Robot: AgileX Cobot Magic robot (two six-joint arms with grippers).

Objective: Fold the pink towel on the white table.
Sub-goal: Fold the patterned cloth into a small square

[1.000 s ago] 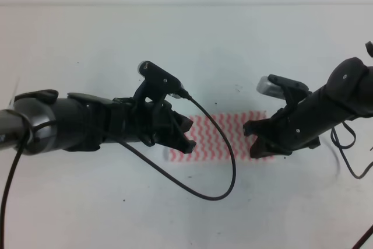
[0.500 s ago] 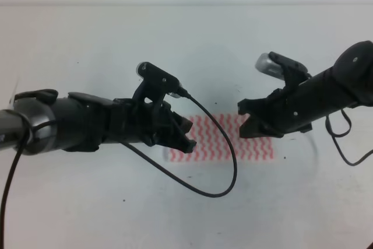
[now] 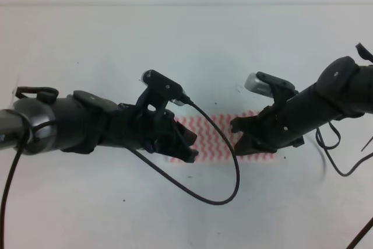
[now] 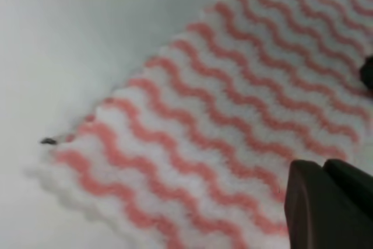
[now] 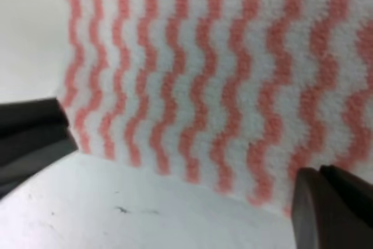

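In the exterior high view I count one pink towel point(image 3: 218, 138), lying flat as a narrow band toward the middle of the white surface point(image 3: 116, 45), well clear of all its edges. I have two arms over it: the left gripper point(image 3: 187, 144) sits over the towel's left end and the right gripper point(image 3: 240, 135) over its right part, placed, I judge, so each can take an end for the next fold. In the left wrist view the towel point(image 4: 233, 103) covers the right and lower part of the frame, its corner toward the lower left on bare surface point(image 4: 64, 39); only one dark finger point(image 4: 326, 202) shows, so I cannot tell that gripper's opening. In the right wrist view the towel point(image 5: 198, 68) lies above its near edge, and two fingers point(image 5: 32, 135) stand wide apart at either side: spread, holding nothing.
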